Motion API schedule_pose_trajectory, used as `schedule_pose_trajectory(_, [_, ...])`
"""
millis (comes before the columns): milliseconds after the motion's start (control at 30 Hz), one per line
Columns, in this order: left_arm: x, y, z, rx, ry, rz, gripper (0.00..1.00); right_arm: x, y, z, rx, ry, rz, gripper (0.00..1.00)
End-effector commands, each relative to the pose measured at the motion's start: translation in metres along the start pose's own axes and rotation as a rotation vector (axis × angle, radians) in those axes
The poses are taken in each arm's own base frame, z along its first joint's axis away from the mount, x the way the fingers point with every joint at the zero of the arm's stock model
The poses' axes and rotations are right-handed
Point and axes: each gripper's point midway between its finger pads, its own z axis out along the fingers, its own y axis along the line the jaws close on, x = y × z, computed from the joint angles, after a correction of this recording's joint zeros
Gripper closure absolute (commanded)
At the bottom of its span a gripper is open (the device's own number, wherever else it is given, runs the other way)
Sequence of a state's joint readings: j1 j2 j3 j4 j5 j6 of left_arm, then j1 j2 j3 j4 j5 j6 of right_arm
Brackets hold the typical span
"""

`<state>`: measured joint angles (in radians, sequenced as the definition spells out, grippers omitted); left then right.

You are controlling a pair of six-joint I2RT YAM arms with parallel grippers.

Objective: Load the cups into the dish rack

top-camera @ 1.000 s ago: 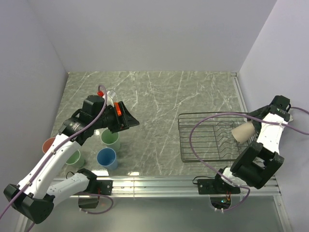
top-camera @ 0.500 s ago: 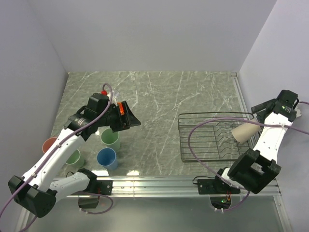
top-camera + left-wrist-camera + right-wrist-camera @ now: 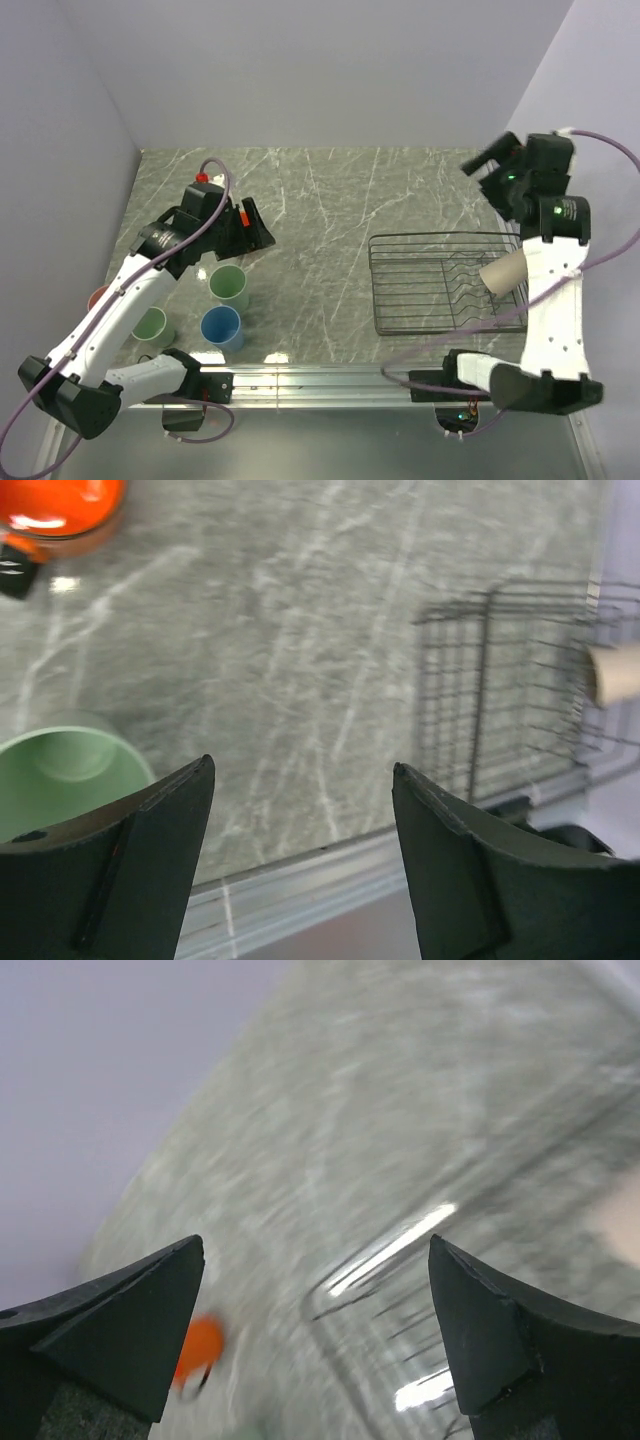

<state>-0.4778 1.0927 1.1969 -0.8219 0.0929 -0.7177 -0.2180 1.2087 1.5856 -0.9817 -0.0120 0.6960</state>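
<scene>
Beige cup (image 3: 505, 272) lies on its side at the right end of your dish rack (image 3: 430, 238), by the counter's right edge. Your left gripper (image 3: 252, 228) hangs spread and empty near a green cup (image 3: 228, 287); your right gripper (image 3: 484, 160), spread wider and empty, hangs high over the rack's far side.

Soft, even light, faint shadows — right wrist view smeared by motion blur, glints on the dish rack (image 3: 395, 1250)

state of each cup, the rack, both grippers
beige cup: on its side in dish rack
dish rack: holds one cup
far green cup: upright
near green cup: upright
blue cup: upright
salmon cup: mostly hidden
orange mug: outside the rack, cut off by frame
left gripper: open, empty
right gripper: open, empty
</scene>
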Motion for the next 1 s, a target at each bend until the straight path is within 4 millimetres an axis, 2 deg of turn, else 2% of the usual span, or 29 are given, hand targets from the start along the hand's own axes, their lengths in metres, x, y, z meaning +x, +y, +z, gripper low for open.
schedule_pose_trajectory(0, [-0.017, 0.025, 0.001, -0.142, -0.062, 0.013, 0.23, 0.038, 0.054, -0.053, -0.201, 0.045, -0.075, 0.00])
schedule_pose_trajectory(33, [-0.025, 0.036, 0.003, -0.187, -0.087, 0.002, 0.23, 0.048, 0.064, -0.057, -0.255, 0.060, -0.091, 0.00])
schedule_pose_trajectory(67, [-0.030, 0.043, 0.006, -0.208, -0.094, -0.007, 0.24, 0.076, 0.065, -0.055, -0.291, 0.139, -0.119, 0.00])
schedule_pose_trajectory(100, [-0.036, 0.048, 0.008, -0.219, -0.103, -0.013, 0.24, 0.096, 0.072, -0.071, -0.365, 0.179, -0.142, 0.00])
schedule_pose_trajectory(133, [-0.046, 0.058, 0.008, -0.244, -0.128, -0.026, 0.25, 0.108, 0.077, -0.076, -0.414, 0.205, -0.154, 0.00])
schedule_pose_trajectory(167, [-0.050, 0.062, 0.012, -0.260, -0.130, -0.028, 0.25, 0.132, 0.070, -0.072, -0.425, 0.274, -0.175, 0.00])
schedule_pose_trajectory(233, [-0.065, 0.067, 0.014, -0.269, -0.157, -0.036, 0.26, 0.157, 0.071, -0.086, -0.494, 0.338, -0.211, 0.00])
schedule_pose_trajectory(267, [-0.071, 0.070, 0.019, -0.267, -0.168, -0.045, 0.27, 0.173, 0.063, -0.083, -0.487, 0.384, -0.223, 0.00])
schedule_pose_trajectory(333, [-0.082, 0.083, 0.023, -0.286, -0.189, -0.062, 0.27, 0.187, 0.062, -0.092, -0.527, 0.430, -0.247, 0.00])
schedule_pose_trajectory(367, [-0.088, 0.090, 0.032, -0.298, -0.191, -0.064, 0.28, 0.195, 0.058, -0.093, -0.530, 0.456, -0.258, 0.00])
schedule_pose_trajectory(433, [-0.093, 0.107, 0.040, -0.338, -0.179, -0.067, 0.28, 0.202, 0.054, -0.098, -0.538, 0.487, -0.277, 0.00])
schedule_pose_trajectory(467, [-0.093, 0.117, 0.052, -0.361, -0.152, -0.067, 0.30, 0.204, 0.053, -0.099, -0.540, 0.494, -0.291, 0.00])
schedule_pose_trajectory(567, [-0.095, 0.132, 0.073, -0.387, -0.109, -0.055, 0.33, 0.206, 0.043, -0.098, -0.514, 0.492, -0.316, 0.00])
schedule_pose_trajectory(733, [-0.095, 0.142, 0.101, -0.392, -0.077, -0.047, 0.37, 0.212, 0.027, -0.099, -0.495, 0.507, -0.336, 0.00])
schedule_pose_trajectory(833, [-0.092, 0.154, 0.118, -0.425, -0.047, -0.048, 0.38, 0.215, 0.017, -0.099, -0.479, 0.508, -0.339, 0.00])
schedule_pose_trajectory(967, [-0.085, 0.166, 0.136, -0.440, -0.003, -0.063, 0.47, 0.216, 0.008, -0.099, -0.464, 0.501, -0.344, 0.00])
